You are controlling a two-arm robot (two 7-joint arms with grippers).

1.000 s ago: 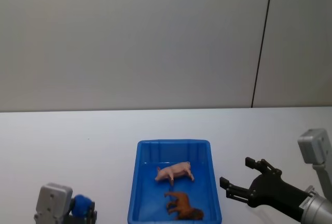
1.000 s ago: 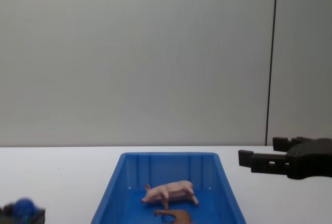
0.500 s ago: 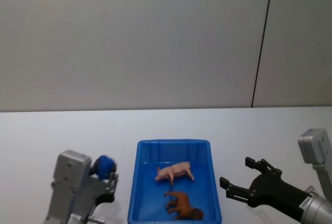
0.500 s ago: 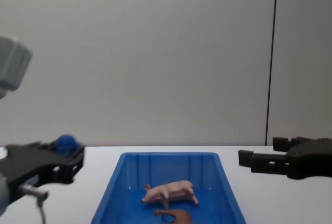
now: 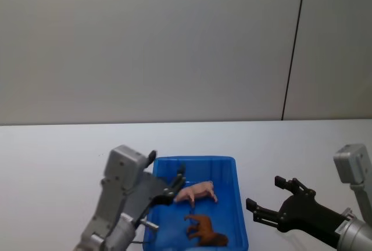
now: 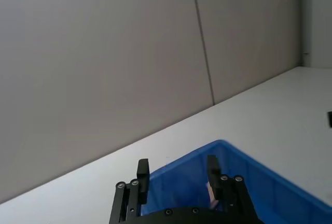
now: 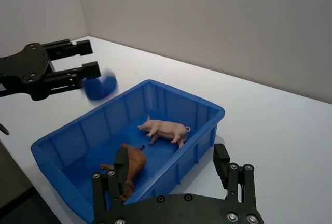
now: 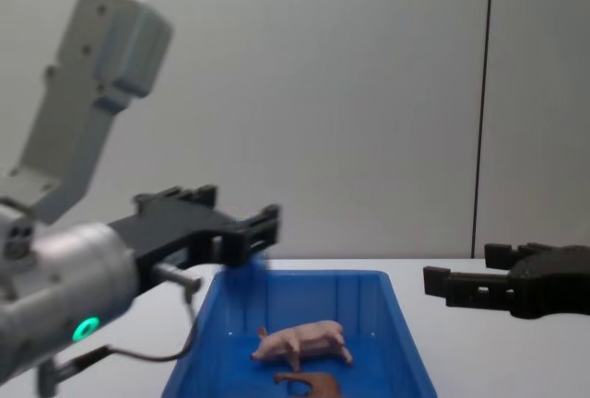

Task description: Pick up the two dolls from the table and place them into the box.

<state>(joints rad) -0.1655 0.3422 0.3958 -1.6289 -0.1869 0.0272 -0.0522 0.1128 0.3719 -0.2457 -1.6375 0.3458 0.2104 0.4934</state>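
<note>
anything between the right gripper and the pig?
Just the box's right wall, in the head view: right gripper sits outside it, pig inside.

Bright blue box [image 5: 238, 204], pale pink pig [image 5: 196, 192], brown animal [image 5: 205, 230]; blurred blue lump [image 7: 100, 85], perhaps a ball.

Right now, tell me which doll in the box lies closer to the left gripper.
The pale pink pig: it lies beside the left gripper, while the brown animal sits nearer the box's front.

Inside the rectangular blue plastic box [image 5: 232, 204], the pale pink plastic pig [image 5: 196, 192] lies behind the brown four-legged plastic animal [image 5: 205, 230]. The box rests on the flat white table [image 5: 52, 158].
</note>
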